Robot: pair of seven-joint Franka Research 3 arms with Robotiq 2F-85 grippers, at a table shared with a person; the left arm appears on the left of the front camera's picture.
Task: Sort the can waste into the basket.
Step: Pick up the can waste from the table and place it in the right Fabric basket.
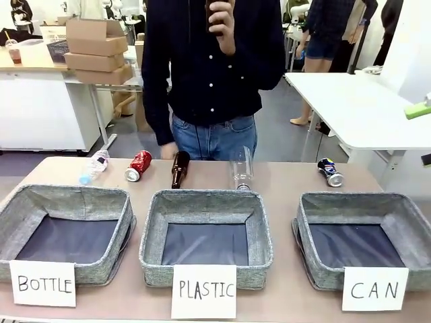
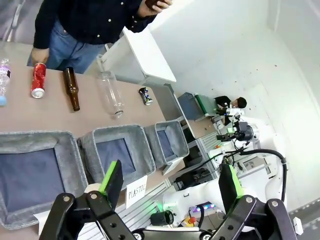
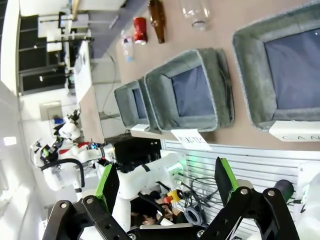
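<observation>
The red can (image 1: 138, 165) lies on its side at the table's far left; the dark blue-black can (image 1: 330, 172) lies at the far right, just behind the basket (image 1: 357, 202), the grey bin with the "CAN" card. The basket holds nothing. In the left wrist view my left gripper (image 2: 170, 182) is open high above the bins, with the red can (image 2: 38, 80), the dark can (image 2: 145, 95) and the basket (image 2: 181, 137) below. My right gripper (image 3: 166, 182) is open too, above the basket (image 3: 247, 75) and far from the red can (image 3: 140, 30). One of its green pads (image 1: 417, 111) shows at the right edge.
Two like bins, "PLASTIC" (image 1: 205, 200) and "BOTTLE" (image 1: 67, 192), stand left of the basket. A brown glass bottle (image 1: 180, 168) and two clear plastic bottles (image 1: 242, 168) (image 1: 93, 167) lie along the far side. A person (image 1: 209, 67) stands behind the table holding something dark.
</observation>
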